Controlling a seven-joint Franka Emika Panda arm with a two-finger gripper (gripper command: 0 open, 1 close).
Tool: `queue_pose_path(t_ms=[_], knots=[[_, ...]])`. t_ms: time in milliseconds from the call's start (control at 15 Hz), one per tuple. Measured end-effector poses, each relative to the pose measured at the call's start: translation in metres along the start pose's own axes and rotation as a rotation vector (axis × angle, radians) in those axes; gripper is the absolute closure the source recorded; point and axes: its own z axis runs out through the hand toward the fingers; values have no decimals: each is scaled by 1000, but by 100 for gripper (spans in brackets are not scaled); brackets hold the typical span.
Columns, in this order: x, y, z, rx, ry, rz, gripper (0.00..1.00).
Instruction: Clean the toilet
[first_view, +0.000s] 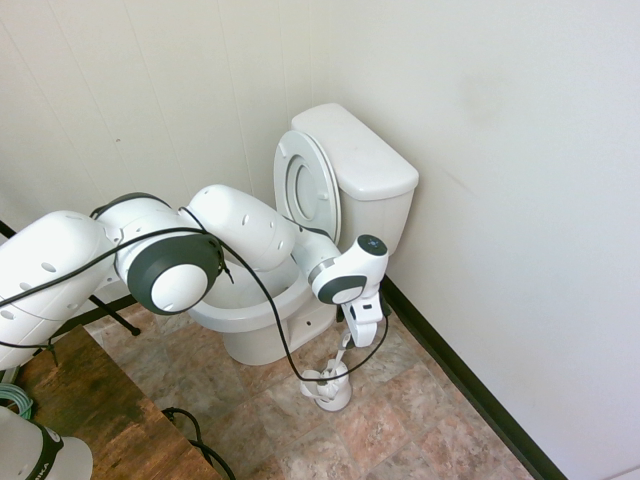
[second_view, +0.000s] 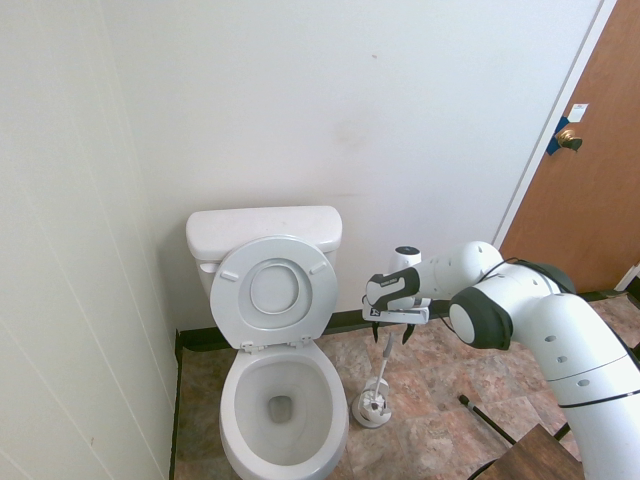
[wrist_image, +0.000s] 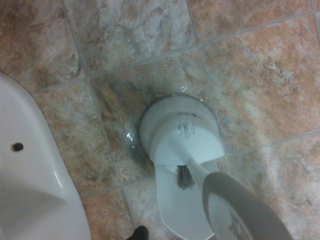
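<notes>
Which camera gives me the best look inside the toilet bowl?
The second exterior view: the toilet faces it, bowl open. The first exterior view has the arm across the bowl; the wrist view catches only an edge of its base.

The large white glossy ceramic toilet (second_view: 281, 400) stands against the wall, its oval seat and lid raised against the rectangular tank, bowl open.

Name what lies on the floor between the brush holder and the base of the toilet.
Nothing: only bare tile separates the brush holder from the toilet base in the wrist view; the second exterior view agrees.
</notes>
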Motion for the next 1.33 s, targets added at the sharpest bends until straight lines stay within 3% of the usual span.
queue_pose_path(t_ms=[133,200,1333], knots=[[6,-2,10,-9,-8,3,0],[8,-3,14,-14,-12,5,100],[21,-18,29,-26,-40,0,100]])
